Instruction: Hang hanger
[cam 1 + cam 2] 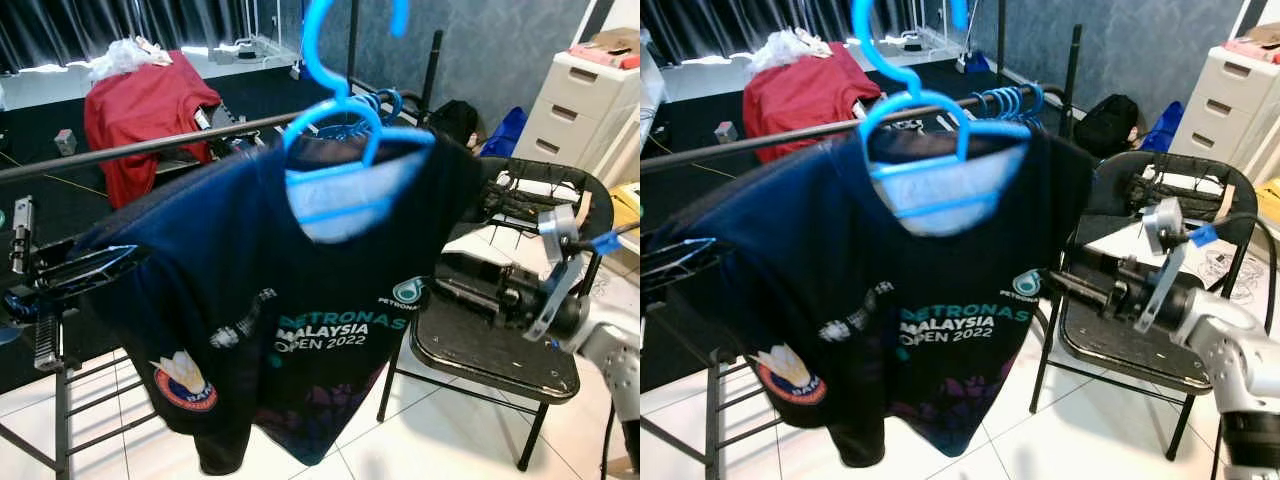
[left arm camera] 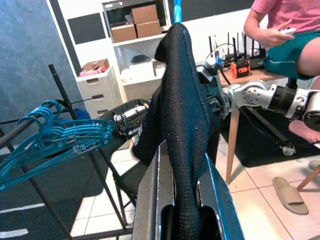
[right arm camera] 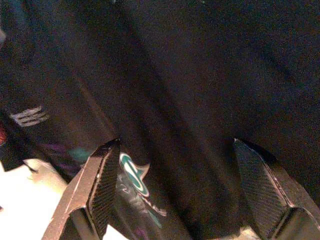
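Note:
A dark navy T-shirt with a printed logo hangs on a light blue hanger, held up in front of the black clothes rail. The hanger's hook rises above the rail, its top blurred. At the shirt's left shoulder, my left gripper is shut on the sleeve; in the left wrist view the fabric runs between its fingers. My right gripper reaches toward the shirt's right side. It is open, with the dark cloth just beyond its spread fingers.
Several blue hangers hang on the rail's far end. A black folding chair stands at the right under my right arm. Behind it are white drawers, and a red cloth lies at the back left. A person sits by a desk.

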{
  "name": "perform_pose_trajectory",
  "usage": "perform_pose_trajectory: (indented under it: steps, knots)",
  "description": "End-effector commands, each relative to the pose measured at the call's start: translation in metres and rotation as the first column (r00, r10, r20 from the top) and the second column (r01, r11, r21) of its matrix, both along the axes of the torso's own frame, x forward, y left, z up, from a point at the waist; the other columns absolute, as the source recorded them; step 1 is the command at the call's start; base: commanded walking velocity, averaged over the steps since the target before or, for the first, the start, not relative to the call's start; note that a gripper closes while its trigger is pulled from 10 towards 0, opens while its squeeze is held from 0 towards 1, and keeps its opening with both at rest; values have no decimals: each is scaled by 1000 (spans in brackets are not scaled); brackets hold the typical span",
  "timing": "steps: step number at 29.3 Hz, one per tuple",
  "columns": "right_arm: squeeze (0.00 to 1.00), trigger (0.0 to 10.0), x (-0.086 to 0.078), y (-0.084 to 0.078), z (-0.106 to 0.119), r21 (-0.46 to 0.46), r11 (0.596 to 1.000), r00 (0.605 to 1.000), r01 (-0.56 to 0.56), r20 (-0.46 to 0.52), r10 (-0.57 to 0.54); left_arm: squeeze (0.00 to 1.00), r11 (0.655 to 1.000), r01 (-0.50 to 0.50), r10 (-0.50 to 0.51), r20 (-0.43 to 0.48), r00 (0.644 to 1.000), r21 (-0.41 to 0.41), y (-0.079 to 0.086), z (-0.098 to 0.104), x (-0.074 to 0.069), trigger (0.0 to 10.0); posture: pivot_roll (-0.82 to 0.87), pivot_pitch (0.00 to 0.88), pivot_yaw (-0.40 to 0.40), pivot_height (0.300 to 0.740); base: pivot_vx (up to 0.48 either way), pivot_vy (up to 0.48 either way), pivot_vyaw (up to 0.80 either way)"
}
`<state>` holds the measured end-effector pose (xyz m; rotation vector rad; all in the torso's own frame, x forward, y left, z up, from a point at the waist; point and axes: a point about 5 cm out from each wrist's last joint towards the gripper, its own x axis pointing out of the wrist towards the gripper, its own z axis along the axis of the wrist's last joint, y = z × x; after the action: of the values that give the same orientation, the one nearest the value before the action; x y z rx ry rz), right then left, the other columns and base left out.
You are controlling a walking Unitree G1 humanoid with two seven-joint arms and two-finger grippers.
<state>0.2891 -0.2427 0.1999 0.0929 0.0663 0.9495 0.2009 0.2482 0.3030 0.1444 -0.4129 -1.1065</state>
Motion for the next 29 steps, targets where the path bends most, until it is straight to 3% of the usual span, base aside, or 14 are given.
perform_pose_trajectory:
  steps: [1,11,12,13,29]
  knots:
    - [0,10000,4,6,-10,-63,998,1000,7,-18,-8,0,999,38,-39,21,999,32,-3,9,-4,10000,-70,28,-5,740,0,0,0]
    - [0,10000,16,8,13,-46,994,991,96,94,-91,0,997,68,-68,4,998,29,-6,15,-6,10000,-69,31,-5,740,0,0,0]
    - [0,3686,17,8,15,-40,994,990,101,104,-96,0,997,73,-74,1,997,25,-7,15,-6,10000,-69,31,-6,740,0,0,0]
    - [0,0,17,9,17,-33,994,989,101,109,-97,0,997,77,-77,-2,997,22,-8,14,-6,10000,-69,32,-5,740,0,0,0]
    - [0,0,18,12,28,-13,995,984,95,155,-92,0,999,52,-51,-30,998,16,-5,9,-3,10000,-72,34,-1,740,0,0,0]
